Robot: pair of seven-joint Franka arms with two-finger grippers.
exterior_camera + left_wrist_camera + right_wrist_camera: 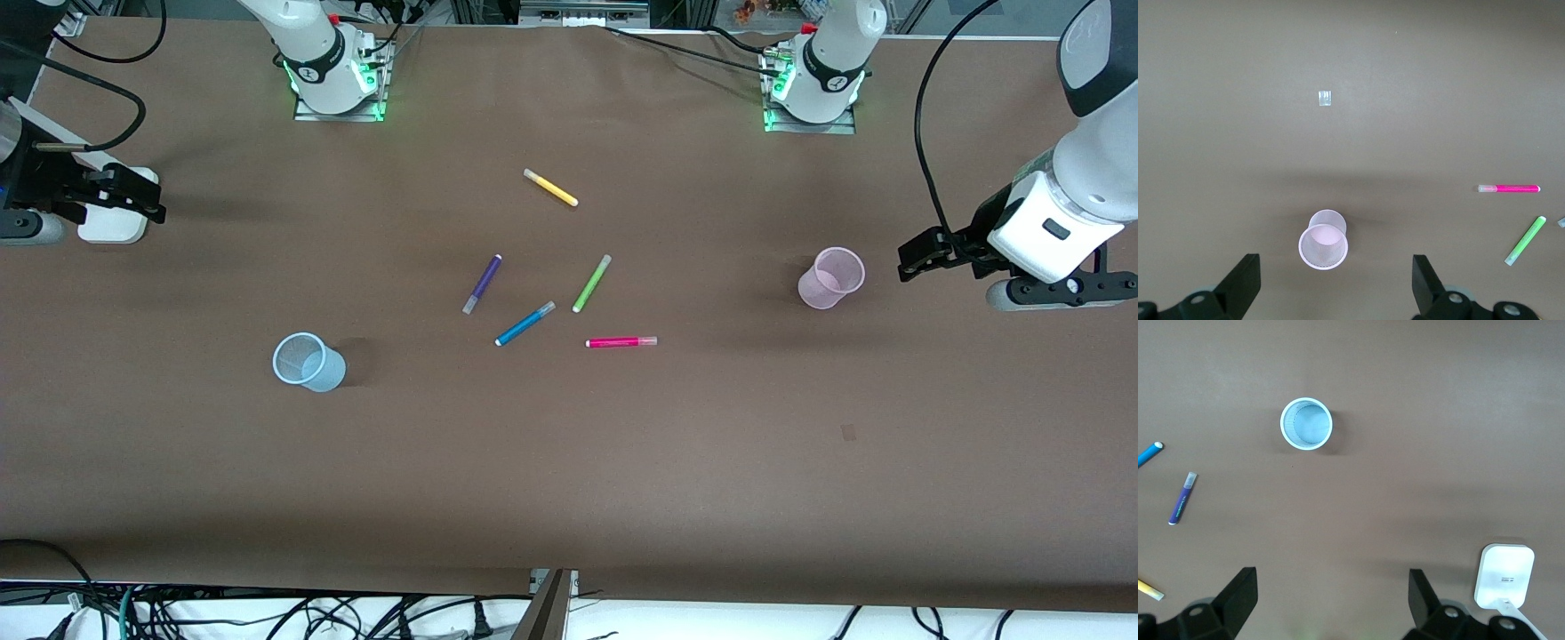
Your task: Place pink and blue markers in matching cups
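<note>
Markers: one pink marker, one blue marker at its 9 o'clock, mid-table; pink cup, blue cup. Left gripper and right gripper fingers wide apart, empty.

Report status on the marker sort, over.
Left gripper open, up at its end by the pink cup. Right gripper open, waiting at its end. Pink marker, blue marker flat mid-table; blue cup empty. Nothing blocking.
</note>
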